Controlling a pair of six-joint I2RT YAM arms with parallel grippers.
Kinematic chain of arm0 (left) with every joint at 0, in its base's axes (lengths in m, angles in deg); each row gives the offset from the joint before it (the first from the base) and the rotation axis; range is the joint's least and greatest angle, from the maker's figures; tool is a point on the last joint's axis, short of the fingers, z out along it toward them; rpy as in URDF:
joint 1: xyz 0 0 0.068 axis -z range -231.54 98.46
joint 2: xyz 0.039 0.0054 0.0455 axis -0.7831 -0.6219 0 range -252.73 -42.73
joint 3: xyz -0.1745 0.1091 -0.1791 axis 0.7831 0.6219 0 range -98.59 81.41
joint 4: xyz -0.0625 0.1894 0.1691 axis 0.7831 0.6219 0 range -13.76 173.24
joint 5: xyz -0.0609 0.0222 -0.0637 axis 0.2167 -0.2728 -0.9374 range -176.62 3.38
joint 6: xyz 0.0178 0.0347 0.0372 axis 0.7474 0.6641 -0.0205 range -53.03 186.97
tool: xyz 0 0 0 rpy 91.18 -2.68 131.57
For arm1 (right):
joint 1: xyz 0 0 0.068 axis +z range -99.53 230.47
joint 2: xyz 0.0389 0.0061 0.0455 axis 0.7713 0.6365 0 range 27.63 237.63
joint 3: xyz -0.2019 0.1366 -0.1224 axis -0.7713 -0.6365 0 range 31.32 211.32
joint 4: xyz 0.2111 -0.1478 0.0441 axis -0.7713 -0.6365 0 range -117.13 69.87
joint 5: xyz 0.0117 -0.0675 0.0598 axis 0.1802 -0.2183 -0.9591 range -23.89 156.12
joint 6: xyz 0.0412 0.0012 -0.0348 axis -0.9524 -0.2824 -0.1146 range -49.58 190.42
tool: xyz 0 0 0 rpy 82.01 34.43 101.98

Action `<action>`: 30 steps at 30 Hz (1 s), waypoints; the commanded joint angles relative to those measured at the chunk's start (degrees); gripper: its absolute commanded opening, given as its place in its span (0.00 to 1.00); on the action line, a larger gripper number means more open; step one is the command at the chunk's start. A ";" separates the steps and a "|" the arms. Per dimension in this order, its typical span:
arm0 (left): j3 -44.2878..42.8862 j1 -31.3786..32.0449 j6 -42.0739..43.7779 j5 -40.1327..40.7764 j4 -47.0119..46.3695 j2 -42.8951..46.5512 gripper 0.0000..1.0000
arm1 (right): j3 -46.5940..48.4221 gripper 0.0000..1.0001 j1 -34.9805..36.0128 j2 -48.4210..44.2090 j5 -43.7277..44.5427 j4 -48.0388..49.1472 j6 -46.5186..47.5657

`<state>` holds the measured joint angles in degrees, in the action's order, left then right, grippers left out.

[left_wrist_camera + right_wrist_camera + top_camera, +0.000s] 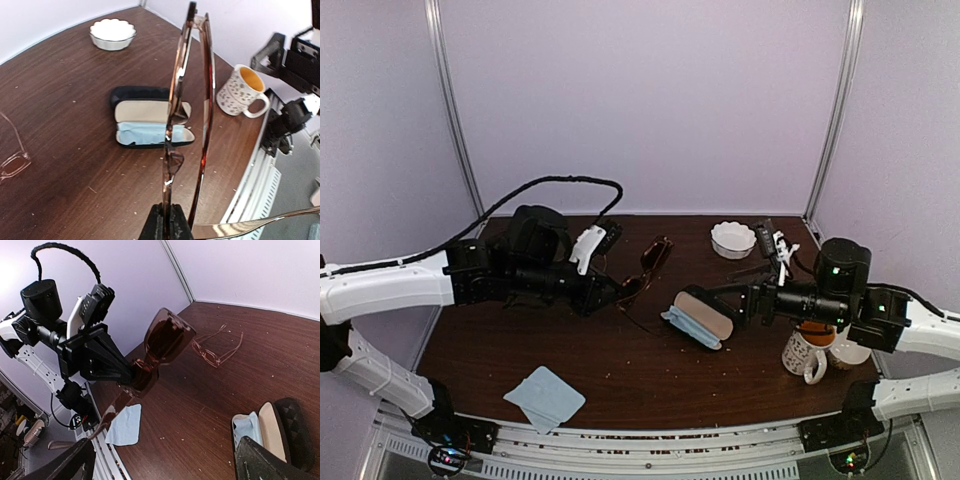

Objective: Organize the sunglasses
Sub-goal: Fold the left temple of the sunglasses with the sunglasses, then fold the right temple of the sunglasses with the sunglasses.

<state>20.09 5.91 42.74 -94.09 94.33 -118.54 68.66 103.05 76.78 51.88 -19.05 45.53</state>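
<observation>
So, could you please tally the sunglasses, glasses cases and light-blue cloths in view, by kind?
Sunglasses: 1 (held pair in the left gripper)
Glasses case: 1
Light-blue cloths: 2 (cased cloth; loose cloth)
Total: 4
</observation>
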 commanded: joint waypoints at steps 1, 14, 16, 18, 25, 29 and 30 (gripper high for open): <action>-0.42 0.03 -2.43 6.83 -2.19 -1.56 0.00 | -4.99 1.00 -0.24 -4.58 3.78 -2.63 3.84; -9.79 0.03 -9.93 12.55 -5.17 -9.40 0.00 | -14.00 0.98 2.52 -8.79 -5.19 7.17 4.89; -11.17 0.03 -9.95 12.17 -5.24 -10.33 0.00 | -13.23 0.97 3.80 -7.67 -5.67 6.64 5.46; -12.23 0.03 -9.88 11.68 -5.42 -11.04 0.00 | -12.71 0.97 5.07 -6.97 -6.34 6.61 5.95; -13.83 0.05 -10.47 9.13 -7.35 -11.94 0.00 | -10.20 0.96 8.98 -4.28 -8.26 9.30 6.37; -13.56 0.03 -10.69 7.13 -9.41 -11.59 0.00 | -8.69 0.95 10.51 -2.44 -9.39 11.89 6.21; -13.63 0.03 -10.80 6.89 -9.46 -11.55 0.00 | -8.45 0.95 10.89 -2.13 -9.40 12.53 6.25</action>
<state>8.05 5.91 32.69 -84.86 89.92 -130.17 57.62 112.56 73.56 44.27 -11.13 51.08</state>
